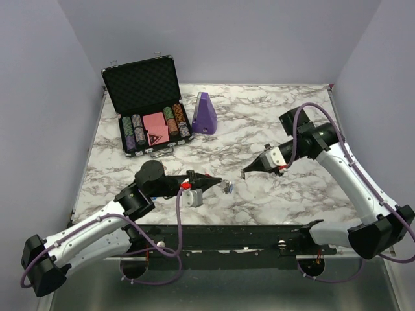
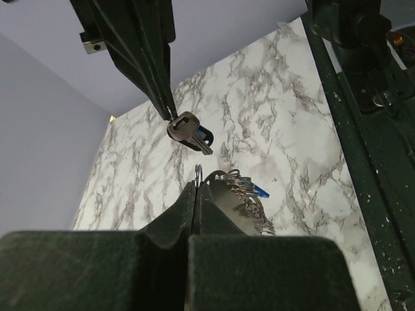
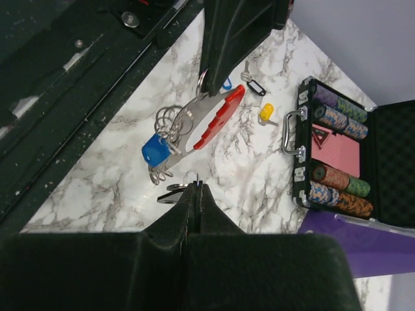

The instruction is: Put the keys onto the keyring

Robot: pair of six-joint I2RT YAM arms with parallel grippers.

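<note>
Keyring [image 3: 216,118] hangs from the left jaws, which are pressed together on a thin silvery ring [image 2: 198,173] at its upper edge; its red plastic arc runs down one side, and a bunch of wire loops [image 3: 166,123] and a blue tag [image 3: 155,150] dangle from the metal part. The left arm [image 1: 110,223] reaches in high from the near left, holding it over the near middle of the marble worktop [image 1: 272,123]. The right arm [image 1: 343,168] comes in from the far right, its jaws clamped on the head of a small silvery key [image 2: 186,129], whose blade points down towards the held ring; the two are close but apart. Two more keys lie loose on the worktop beyond, one with a yellow tag [image 3: 266,113] and one with a black tag [image 3: 255,85], near each other. At the far left stands an open black case [image 1: 142,81] of poker chips [image 1: 134,129], with a purple wedge-shaped block [image 1: 205,113] just beside it on the right
</note>
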